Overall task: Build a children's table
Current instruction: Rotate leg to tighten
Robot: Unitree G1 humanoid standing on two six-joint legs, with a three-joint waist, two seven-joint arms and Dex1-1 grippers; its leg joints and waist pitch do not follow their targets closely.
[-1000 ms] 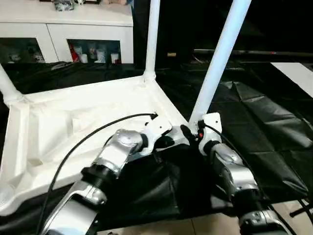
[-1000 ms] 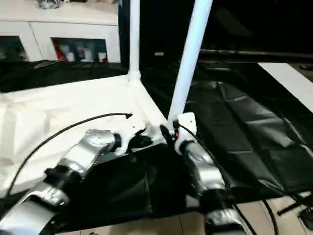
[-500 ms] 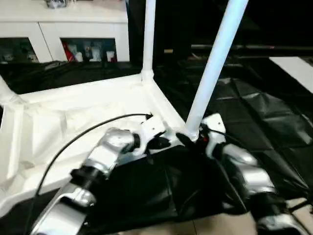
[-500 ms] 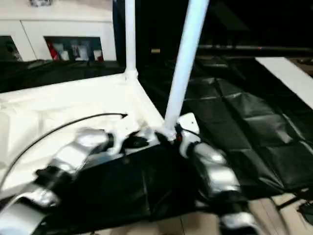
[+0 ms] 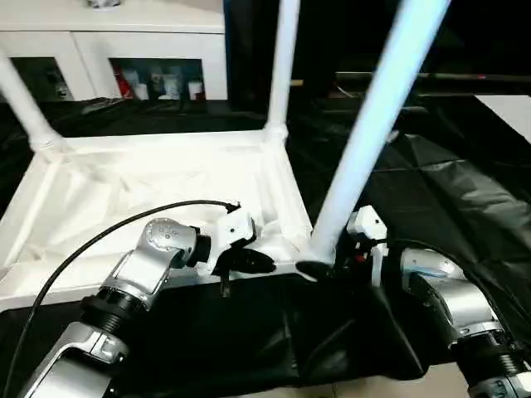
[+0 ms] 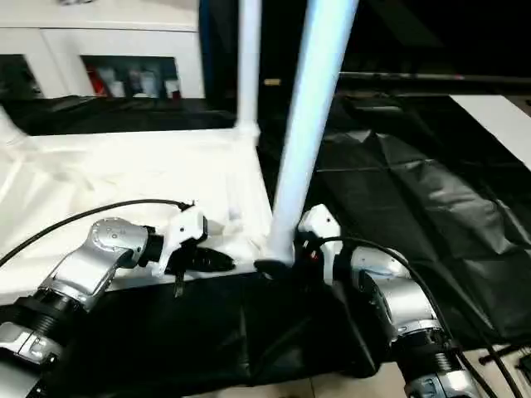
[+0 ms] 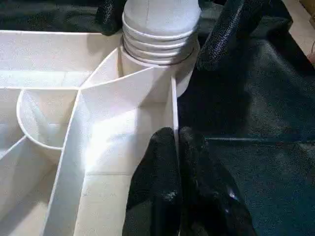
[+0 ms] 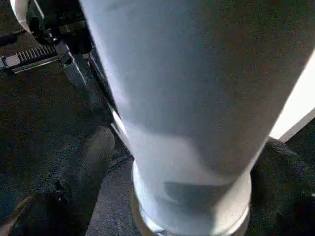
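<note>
The left gripper point(image 7: 178, 147) has its jaws pinched together on the thin side rim of the upturned table top point(image 5: 149, 178), steadying it near the corner. The right gripper point(image 8: 182, 162) has its jaws spread around the foot of the nearest leg point(image 5: 373, 124), one finger point(image 8: 78, 172) on each side, right where the leg's ridged end meets the corner socket point(image 7: 147, 73). The top lies underside up on the black-draped desk point(image 5: 465, 207), with other legs point(image 5: 282, 62) already standing. This looks like seating the last leg; next it probably wants pushing or twisting fully home
</note>
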